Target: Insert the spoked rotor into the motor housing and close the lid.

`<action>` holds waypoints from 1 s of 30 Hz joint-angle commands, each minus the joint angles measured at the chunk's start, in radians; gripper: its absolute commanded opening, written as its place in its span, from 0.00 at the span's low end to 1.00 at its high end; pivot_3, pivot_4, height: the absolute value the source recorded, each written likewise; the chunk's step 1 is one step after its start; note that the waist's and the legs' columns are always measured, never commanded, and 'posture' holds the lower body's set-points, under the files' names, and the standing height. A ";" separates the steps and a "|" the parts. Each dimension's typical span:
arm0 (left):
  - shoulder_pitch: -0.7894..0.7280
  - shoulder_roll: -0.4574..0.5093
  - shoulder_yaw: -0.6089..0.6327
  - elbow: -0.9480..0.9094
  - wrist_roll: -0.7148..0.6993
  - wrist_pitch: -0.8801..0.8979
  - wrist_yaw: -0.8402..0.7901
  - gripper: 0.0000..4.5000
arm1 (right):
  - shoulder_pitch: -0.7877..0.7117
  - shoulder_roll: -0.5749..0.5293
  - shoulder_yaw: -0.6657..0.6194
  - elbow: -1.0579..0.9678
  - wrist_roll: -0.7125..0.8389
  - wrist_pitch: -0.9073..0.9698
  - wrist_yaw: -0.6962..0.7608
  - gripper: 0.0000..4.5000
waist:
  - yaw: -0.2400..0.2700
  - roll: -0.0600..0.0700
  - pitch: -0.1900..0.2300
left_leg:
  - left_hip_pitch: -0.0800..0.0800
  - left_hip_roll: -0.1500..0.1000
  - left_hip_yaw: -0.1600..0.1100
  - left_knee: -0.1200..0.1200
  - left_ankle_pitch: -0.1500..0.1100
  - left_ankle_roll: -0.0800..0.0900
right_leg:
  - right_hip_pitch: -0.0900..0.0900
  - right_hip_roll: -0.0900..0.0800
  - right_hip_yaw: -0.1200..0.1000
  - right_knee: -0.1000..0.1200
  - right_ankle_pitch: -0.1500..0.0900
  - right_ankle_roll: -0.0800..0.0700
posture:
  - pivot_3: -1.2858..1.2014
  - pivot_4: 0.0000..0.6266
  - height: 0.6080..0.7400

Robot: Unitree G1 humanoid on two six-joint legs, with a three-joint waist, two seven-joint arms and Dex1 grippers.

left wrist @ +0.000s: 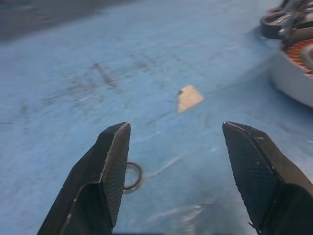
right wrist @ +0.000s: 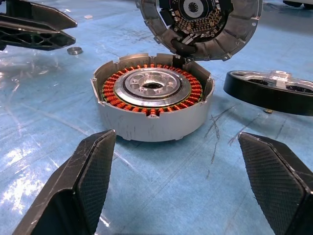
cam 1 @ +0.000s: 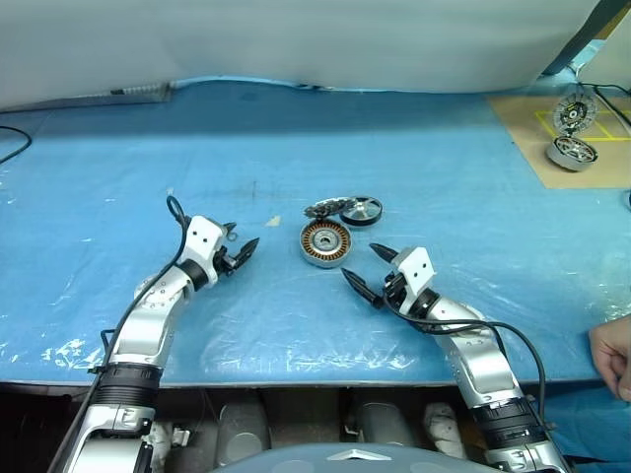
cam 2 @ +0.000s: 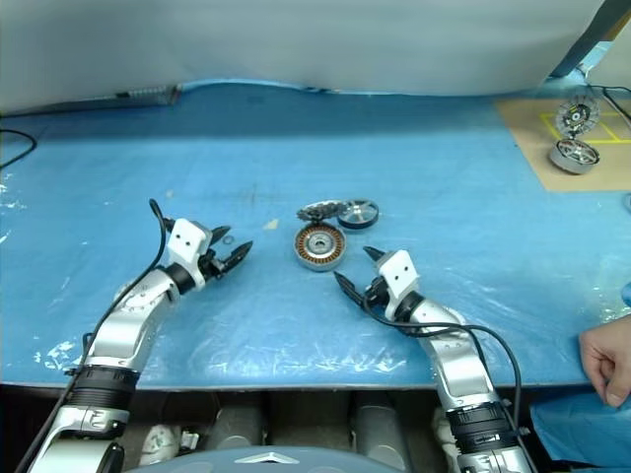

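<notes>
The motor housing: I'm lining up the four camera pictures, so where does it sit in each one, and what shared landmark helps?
Left eye view: motor housing at table centre, between the two hands.
Right eye view: same spot, centre.
Left wrist view: its grey wall and orange winding at the right edge.
Right wrist view: upper middle, beyond the fingers.
Shared landmark: the spoked rotor lying beside the housing, dark-rimmed in all four views.

Motor housing (cam 1: 325,242) mid-table; lid (cam 1: 322,208) just behind; spoked rotor (cam 1: 361,210) behind-right.
</notes>
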 commanded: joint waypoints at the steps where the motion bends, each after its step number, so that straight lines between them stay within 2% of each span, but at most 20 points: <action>1: -0.020 -0.008 0.015 0.048 0.034 -0.051 0.062 0.71 | -0.013 -0.005 0.000 -0.012 0.005 -0.020 0.005 0.95 | 0.000 0.000 0.000 | 0.000 0.000 0.000 0.000 0.000 0.000 | 0.000 0.000 0.000 0.000 0.000 0.000 | 0.52 0.24 1.00; 14: -0.088 -0.005 -0.016 0.232 0.054 -0.042 0.046 0.71 | -0.021 -0.003 -0.001 -0.006 0.001 -0.023 -0.004 0.95 | 0.001 0.000 0.000 | 0.000 0.000 0.000 0.000 0.000 0.000 | 0.000 0.000 0.000 0.000 0.000 0.000 | 0.52 0.24 1.00; 17: -0.060 0.000 -0.015 0.220 0.051 -0.019 0.037 0.57 | -0.020 -0.001 -0.003 -0.011 0.001 -0.019 -0.013 0.95 | 0.000 0.000 0.000 | 0.000 0.000 0.000 0.000 0.000 0.000 | 0.000 0.000 0.000 0.000 0.000 0.000 | 0.52 0.24 1.00; 21: 0.009 0.016 -0.008 0.173 0.048 -0.009 0.025 0.29 | -0.018 0.000 -0.006 -0.009 0.002 -0.018 -0.020 0.95 | -0.005 0.000 0.000 | 0.001 0.000 0.000 0.000 0.000 0.000 | 0.000 0.000 0.000 0.000 0.000 0.000 | 0.52 0.24 1.00; 23: 0.039 0.023 -0.001 0.146 0.043 0.001 0.023 0.22 | -0.020 0.000 -0.006 -0.005 0.002 -0.018 -0.022 0.95 | -0.007 0.000 -0.001 | 0.002 0.000 0.000 0.000 0.000 0.000 | 0.000 0.000 0.001 0.001 0.000 0.000 | 0.52 0.24 1.00; 26: 0.059 0.023 0.001 0.084 0.018 0.022 0.016 0.01 | -0.029 -0.001 -0.004 0.008 0.002 -0.019 -0.020 0.95 | -0.006 0.001 -0.001 | 0.002 0.000 0.000 -0.001 0.000 0.000 | 0.000 0.000 0.001 0.000 0.000 0.000 | 0.52 0.24 1.00; 30: 0.048 0.006 -0.029 -0.031 -0.028 0.059 -0.034 0.01 | -0.038 -0.002 -0.003 0.016 0.003 -0.021 -0.016 0.95 | -0.001 0.001 -0.001 | 0.002 0.000 0.000 0.000 0.000 0.000 | 0.000 0.000 0.001 0.000 0.000 0.000 | 0.52 0.24 1.00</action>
